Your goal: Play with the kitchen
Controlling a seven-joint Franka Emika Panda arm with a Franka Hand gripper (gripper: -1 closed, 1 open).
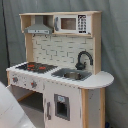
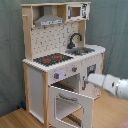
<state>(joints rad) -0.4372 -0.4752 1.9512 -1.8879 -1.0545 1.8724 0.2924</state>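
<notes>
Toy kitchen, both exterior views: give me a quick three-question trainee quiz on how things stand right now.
1. True or false: the oven door of the kitchen hangs open in the second exterior view.
2. What sits directly behind the sink? A) faucet B) kettle C) plate
3. Which appliance is on the top shelf beside the grey hood?

Key
1. True; it swings out while the arm reaches in from the second exterior view's right.
2. A, the black faucet.
3. The microwave.
</notes>
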